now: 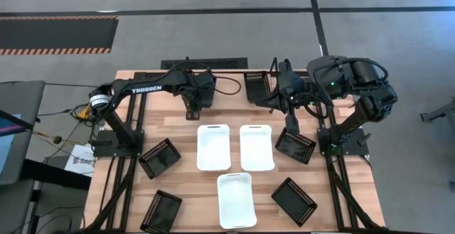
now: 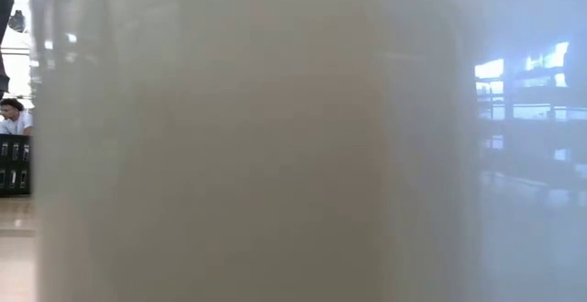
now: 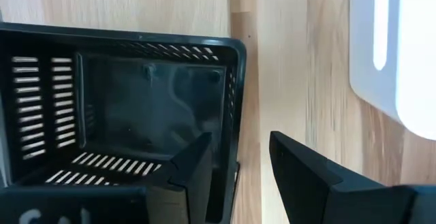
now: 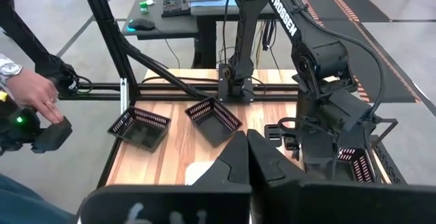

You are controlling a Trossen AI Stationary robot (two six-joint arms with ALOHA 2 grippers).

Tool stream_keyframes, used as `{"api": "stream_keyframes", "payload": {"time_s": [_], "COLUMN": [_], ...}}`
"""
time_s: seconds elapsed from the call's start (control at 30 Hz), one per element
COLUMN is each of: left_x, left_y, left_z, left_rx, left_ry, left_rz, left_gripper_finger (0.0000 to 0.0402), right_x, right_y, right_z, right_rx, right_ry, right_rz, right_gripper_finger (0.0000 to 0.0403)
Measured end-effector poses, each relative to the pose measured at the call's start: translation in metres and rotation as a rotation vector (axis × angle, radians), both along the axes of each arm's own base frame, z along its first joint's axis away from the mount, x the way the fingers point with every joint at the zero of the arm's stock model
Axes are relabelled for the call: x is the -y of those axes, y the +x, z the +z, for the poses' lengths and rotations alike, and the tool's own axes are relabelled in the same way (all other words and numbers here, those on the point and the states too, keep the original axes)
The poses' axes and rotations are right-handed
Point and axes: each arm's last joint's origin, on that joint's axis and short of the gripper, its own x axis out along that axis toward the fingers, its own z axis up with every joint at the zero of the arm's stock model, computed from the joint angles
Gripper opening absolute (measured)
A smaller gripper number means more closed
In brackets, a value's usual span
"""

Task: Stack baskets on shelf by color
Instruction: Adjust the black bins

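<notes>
The high view shows the whole tabletop [image 1: 185, 184]. Three white baskets [image 1: 213, 147] lie in the middle, long sides running from top to bottom of the frame. Black baskets [image 1: 159, 157] lie tilted on the left and right of them.

The left hand [image 3: 238, 163] is at the upper middle of the high view. Its wrist view shows its fingers [image 3: 197, 166] part open, with the wall of a black basket [image 3: 116, 108] between them. This basket's open side faces the camera. A white basket [image 3: 402, 54] lies near it.

The right hand [image 4: 246, 152] is shut and holds nothing. It hangs at the upper right of the high view, above a black basket [image 1: 295, 146]. Its wrist view shows a person's hand [image 4: 30, 94] at the left edge, off the tabletop.

In the low view, a white basket [image 2: 248, 146] right in front blocks nearly everything.
</notes>
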Motion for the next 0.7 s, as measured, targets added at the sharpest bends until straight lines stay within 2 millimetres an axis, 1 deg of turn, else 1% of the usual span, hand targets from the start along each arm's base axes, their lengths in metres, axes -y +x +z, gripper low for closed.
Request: {"api": "stream_keyframes", "payload": {"time_s": [0.27,0.37,0.47,0.57,0.7], "left_x": [-0.007,-0.008,-0.009,-0.011,-0.012], "left_y": [0.006,0.009,0.012,0.015,0.018], "left_z": [-0.023,-0.029,-0.03,-0.029,-0.027], "left_rx": [-0.077,-0.091,-0.071,-0.032,0.011], "left_ry": [-0.021,-0.024,-0.014,-0.003,0.002], "left_rz": [-0.002,-0.005,0.009,0.045,0.099], "left_gripper_finger": [0.0135,0.0135,0.0129,0.0102,0.0039], "right_x": [-0.001,-0.002,-0.002,-0.002,-0.002], "right_y": [0.0,0.0,0.0,0.0,0.0], "right_z": [0.0,0.001,0.001,0.001,0.001], "right_rx": [0.005,0.011,0.012,0.011,0.012], "right_ry": [0.009,0.01,0.011,0.011,0.011], "right_rz": [-0.001,0.004,0.005,0.004,0.005], "right_gripper_finger": [0.0001,0.0001,0.0001,0.0001,0.0001]}}
